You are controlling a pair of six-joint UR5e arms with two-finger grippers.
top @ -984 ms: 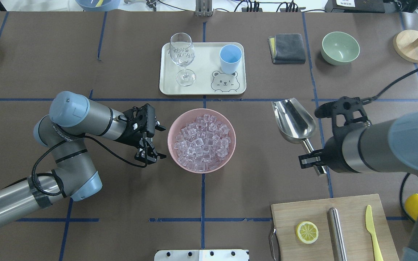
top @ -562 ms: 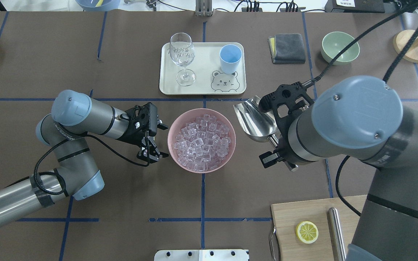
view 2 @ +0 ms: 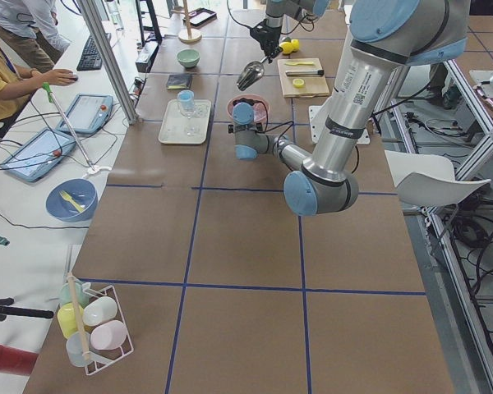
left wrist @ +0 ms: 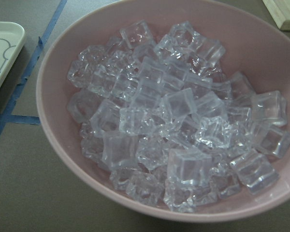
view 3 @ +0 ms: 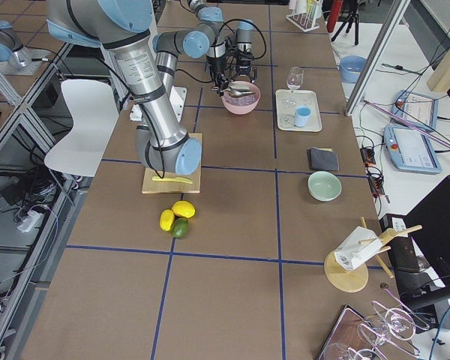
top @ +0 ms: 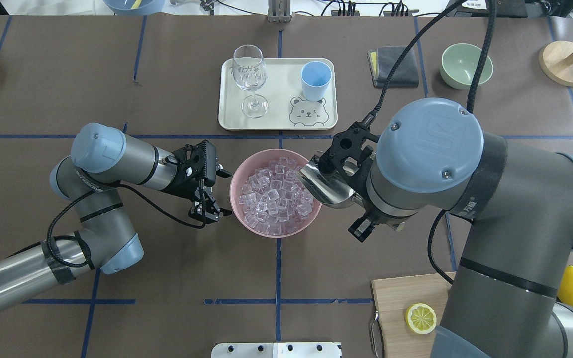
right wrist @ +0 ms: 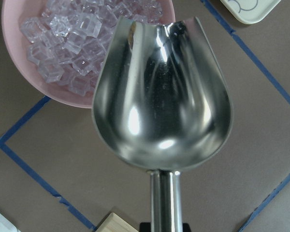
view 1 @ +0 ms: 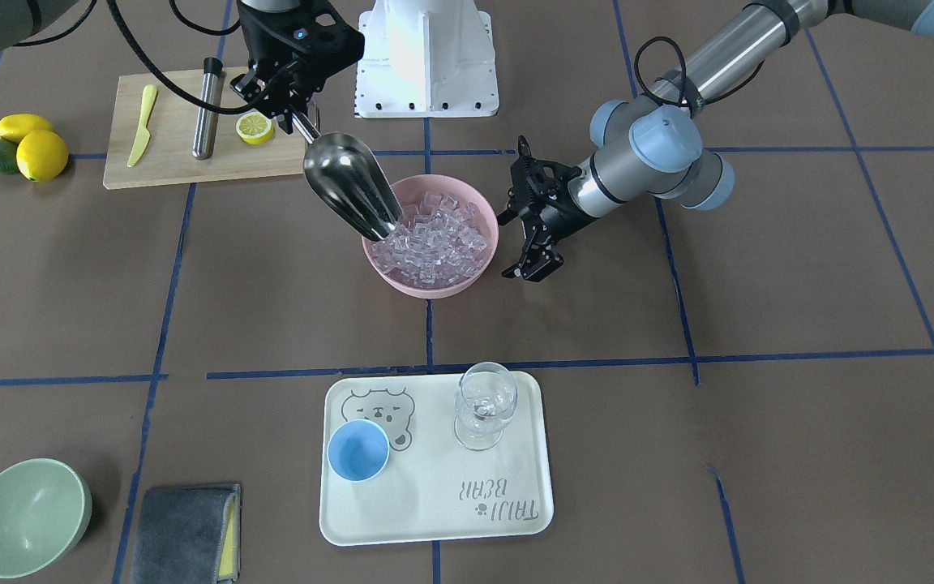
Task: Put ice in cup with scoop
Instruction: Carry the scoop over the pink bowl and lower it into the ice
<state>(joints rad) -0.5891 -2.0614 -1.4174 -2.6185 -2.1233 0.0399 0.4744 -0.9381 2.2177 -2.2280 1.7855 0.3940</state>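
Note:
The ice [top: 276, 194] fills a pink bowl [top: 236, 174] at the table's middle; it also shows in the left wrist view [left wrist: 174, 121]. My right gripper [view 1: 295, 115] is shut on the handle of the steel scoop [top: 327, 188]. The scoop is tilted down, with its mouth over the bowl's right rim. Its trough is empty in the right wrist view [right wrist: 162, 92]. My left gripper [top: 211, 214] is open and empty beside the bowl's left rim. The light-blue cup [top: 315, 79] stands upright on the cream tray [top: 276, 119] behind the bowl.
A wine glass [top: 250, 74] stands on the tray's left half. A grey cloth [top: 396, 64] and a green bowl [top: 465, 64] lie back right. A cutting board [view 1: 167, 166] holds a lemon slice [view 1: 254, 126], steel cylinder [view 1: 207, 105] and yellow knife [view 1: 141, 122].
My right arm has swung left with the scoop, from well right of the bowl to its right rim. My left gripper edged slightly toward the bowl.

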